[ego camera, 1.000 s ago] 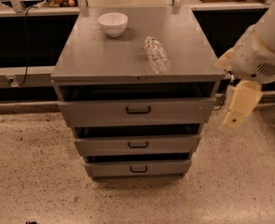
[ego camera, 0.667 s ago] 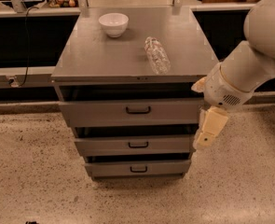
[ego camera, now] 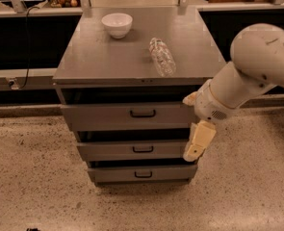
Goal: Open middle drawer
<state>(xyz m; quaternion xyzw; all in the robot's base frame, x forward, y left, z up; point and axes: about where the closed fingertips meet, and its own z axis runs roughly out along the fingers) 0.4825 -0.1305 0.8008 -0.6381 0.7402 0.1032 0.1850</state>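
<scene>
Middle drawer (ego camera: 112, 151) sits low in the camera view, between the top drawer (ego camera: 108, 117) and bottom drawer (ego camera: 117, 173) of a grey cabinet (ego camera: 108, 57). On the cabinet top, a white bowl (ego camera: 117, 24) stands toward 11 o'clock and a clear bottle (ego camera: 162, 57) lies toward 1 o'clock. The gripper (ego camera: 198, 141) hangs at the drawer's 3 o'clock end, pointing toward 6 o'clock. It is open. The drawer's front faces 6 o'clock, its long axis running 9 to 3, and its black handle (ego camera: 142, 149) is uncovered.

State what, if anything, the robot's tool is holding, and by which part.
Nothing is held. The cream tool hangs by the right end of the grey metal middle drawer, apart from its small black rectangular handle.
</scene>
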